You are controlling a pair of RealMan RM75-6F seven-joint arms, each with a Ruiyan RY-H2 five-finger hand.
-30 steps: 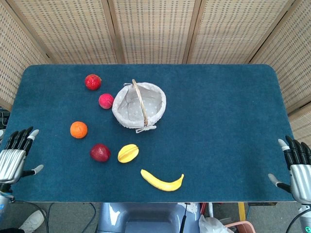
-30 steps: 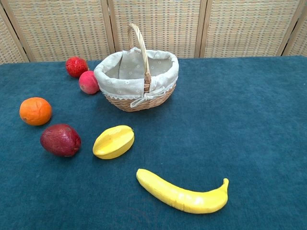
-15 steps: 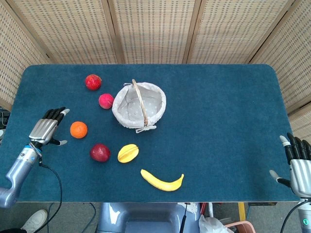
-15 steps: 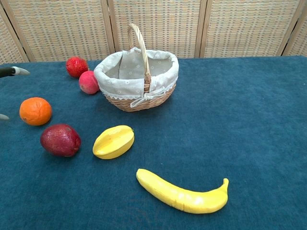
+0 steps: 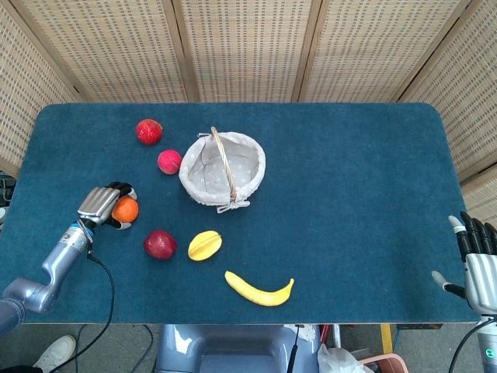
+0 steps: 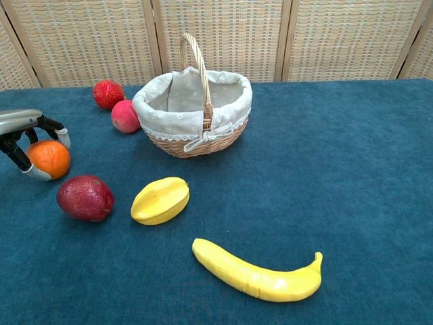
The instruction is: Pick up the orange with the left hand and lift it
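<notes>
The orange (image 5: 126, 209) (image 6: 50, 158) lies on the blue table (image 5: 349, 194) at the left. My left hand (image 5: 103, 205) (image 6: 24, 139) sits over it from the left, fingers curled across its top and far side and the thumb against its near side, so the hand grips it. The orange still rests on the cloth. My right hand (image 5: 477, 260) hangs at the table's right front corner with its fingers spread and nothing in them; the chest view does not show it.
A dark red fruit (image 5: 160, 244) lies just right of and nearer than the orange. A yellow starfruit (image 5: 204, 245), a banana (image 5: 258, 291), a lined wicker basket (image 5: 250, 172), a pink fruit (image 5: 169, 162) and a red fruit (image 5: 148, 131) lie around it.
My left hand has moved in from the table's left edge to the orange and curled its fingers round it. The right hand moved forward slightly. The orange has not shifted.
</notes>
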